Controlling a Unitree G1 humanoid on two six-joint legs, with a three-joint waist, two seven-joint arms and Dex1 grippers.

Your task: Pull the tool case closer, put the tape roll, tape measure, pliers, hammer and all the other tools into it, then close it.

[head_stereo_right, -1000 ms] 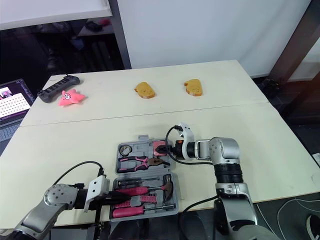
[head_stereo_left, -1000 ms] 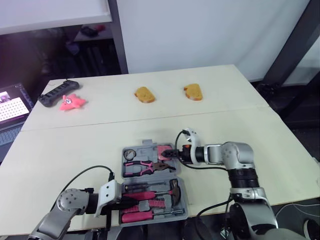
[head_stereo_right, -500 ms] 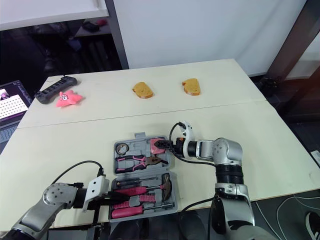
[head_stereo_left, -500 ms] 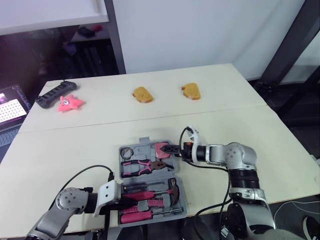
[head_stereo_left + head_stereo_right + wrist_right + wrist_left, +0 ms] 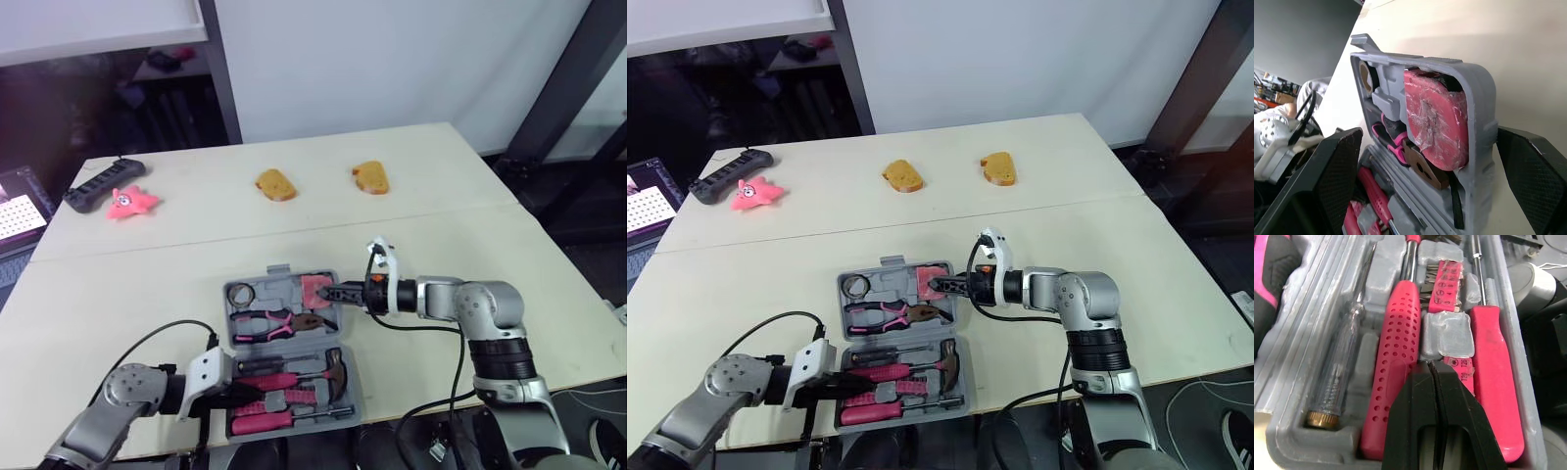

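The tool case [image 5: 282, 277] lies open on the table [image 5: 118, 294], close to its near edge. In the far half sit the tape roll [image 5: 241, 294], the pink tape measure [image 5: 315, 287] and the pliers [image 5: 279, 323]. The near half holds the hammer [image 5: 325, 369] and the pink screwdrivers [image 5: 1396, 367]. The right gripper [image 5: 331, 294] is at the right end of the far half, its fingers spread wide on both sides of the corner with the tape measure. The left gripper [image 5: 1432, 366] is over the near half, its fingers pressed together just above the screwdrivers.
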